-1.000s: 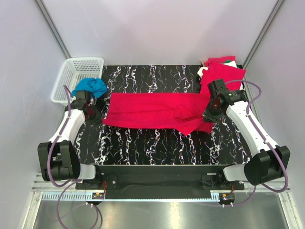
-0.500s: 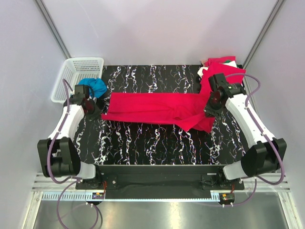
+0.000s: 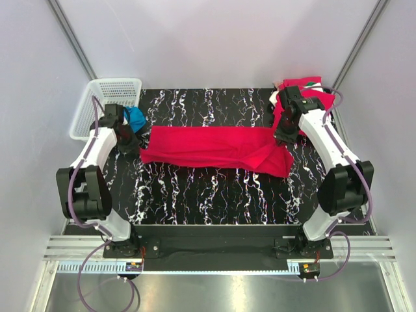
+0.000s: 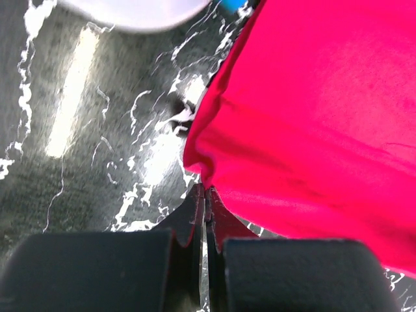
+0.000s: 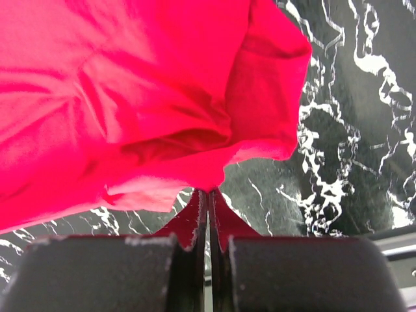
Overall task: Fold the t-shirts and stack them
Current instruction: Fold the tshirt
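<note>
A bright red t-shirt lies stretched in a long band across the black marble table. My left gripper is shut on its left end; the left wrist view shows the cloth edge pinched at my gripper. My right gripper is shut on its right end, where the fabric bunches above my gripper. More red t-shirts, one showing white and green, lie piled at the back right corner.
A white plastic basket stands at the back left, with a blue cloth beside it. The bare marble table stretches in front of the shirt. Grey walls close in both sides.
Both arms have carried the shirt's ends toward the back of the table. The front fold has flattened and the shirt now lies as a narrower band, its front edge further back.
</note>
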Available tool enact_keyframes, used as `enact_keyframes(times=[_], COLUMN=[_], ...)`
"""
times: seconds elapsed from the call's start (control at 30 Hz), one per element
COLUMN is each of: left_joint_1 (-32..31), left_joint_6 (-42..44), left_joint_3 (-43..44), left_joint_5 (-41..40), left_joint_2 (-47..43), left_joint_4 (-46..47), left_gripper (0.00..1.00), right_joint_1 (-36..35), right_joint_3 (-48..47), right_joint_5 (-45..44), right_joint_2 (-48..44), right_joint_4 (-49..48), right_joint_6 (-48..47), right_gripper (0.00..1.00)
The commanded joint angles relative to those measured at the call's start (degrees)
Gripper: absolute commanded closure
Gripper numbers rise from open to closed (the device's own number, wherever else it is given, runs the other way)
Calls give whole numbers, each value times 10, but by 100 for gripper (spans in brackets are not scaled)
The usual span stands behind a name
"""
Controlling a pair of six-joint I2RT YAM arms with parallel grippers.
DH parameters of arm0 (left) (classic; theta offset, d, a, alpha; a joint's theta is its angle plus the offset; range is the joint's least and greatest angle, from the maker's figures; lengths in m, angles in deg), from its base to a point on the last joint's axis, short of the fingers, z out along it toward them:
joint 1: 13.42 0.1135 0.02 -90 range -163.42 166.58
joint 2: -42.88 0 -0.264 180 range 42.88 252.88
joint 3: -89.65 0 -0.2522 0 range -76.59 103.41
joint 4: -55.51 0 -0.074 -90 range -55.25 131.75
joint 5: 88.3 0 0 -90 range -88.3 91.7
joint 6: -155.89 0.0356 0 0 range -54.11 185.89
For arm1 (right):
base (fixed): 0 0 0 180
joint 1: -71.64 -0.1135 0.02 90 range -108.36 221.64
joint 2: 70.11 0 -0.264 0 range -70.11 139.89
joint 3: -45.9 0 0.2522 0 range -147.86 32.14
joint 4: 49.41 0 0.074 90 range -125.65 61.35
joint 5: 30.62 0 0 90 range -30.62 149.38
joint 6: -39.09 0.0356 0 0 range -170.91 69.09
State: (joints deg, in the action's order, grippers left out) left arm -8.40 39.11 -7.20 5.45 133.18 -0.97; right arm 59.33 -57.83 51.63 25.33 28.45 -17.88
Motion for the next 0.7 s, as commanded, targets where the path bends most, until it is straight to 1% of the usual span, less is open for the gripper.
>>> enact_keyframes(times=[0.0, 0.33, 0.47, 0.67], left_joint_1=[-1, -19, -33, -47], left_joint_6=[26, 51, 54, 64], left_joint_3=[67, 151, 170, 191], left_joint_5=[15, 24, 22, 22], left_joint_2=[33, 133, 159, 176], left_joint_4=[0, -28, -32, -33], left_gripper=[100, 100, 100, 100], right_joint_1=[11, 26, 29, 37], right_joint_3=[-56, -140, -158, -179], right_joint_5=[-24, -22, -22, -18], right_joint_2=[32, 111, 138, 147], right_joint_4=[-12, -2, -1, -1], right_joint_6=[-31, -60, -68, -71], right_gripper=[100, 100, 100, 100])
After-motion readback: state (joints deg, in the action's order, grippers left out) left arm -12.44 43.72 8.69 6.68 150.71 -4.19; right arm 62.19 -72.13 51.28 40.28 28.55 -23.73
